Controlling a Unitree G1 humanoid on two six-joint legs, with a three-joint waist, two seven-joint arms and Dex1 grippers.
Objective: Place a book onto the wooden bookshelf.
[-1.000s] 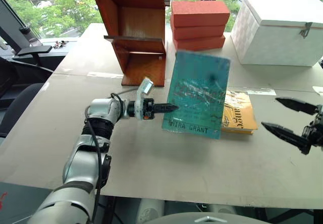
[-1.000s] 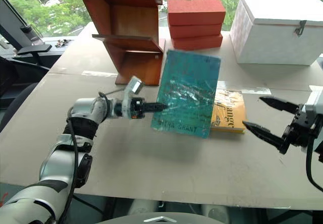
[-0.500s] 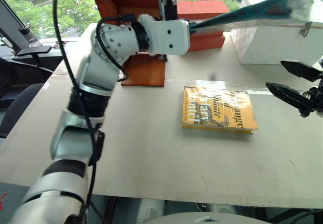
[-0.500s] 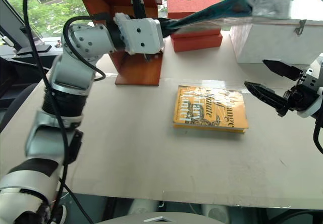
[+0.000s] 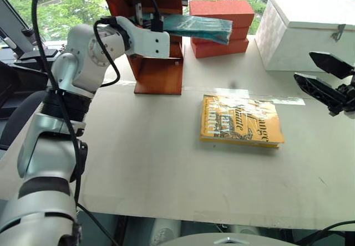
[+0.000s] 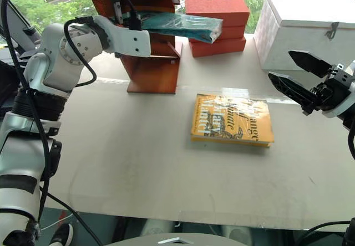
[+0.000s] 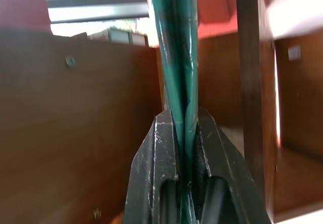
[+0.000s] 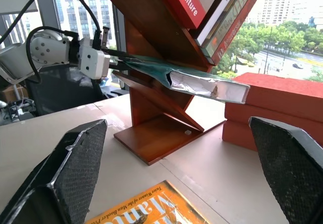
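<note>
Left gripper (image 7: 184, 148), arm raised and reaching level, clamps the teal book (image 5: 197, 29) by one edge; the book, in shiny crinkled wrap, lies nearly flat in the air before the wooden bookshelf (image 5: 158, 71), just above its shelf board. Right gripper (image 6: 297, 77), black fingers spread wide and empty, hangs over the table (image 5: 166, 168) beside a yellow-orange book (image 5: 241, 120).

Left gripper (image 6: 145, 25) holds book (image 6: 183, 26) level against wooden bookshelf (image 6: 150, 63).
</note>
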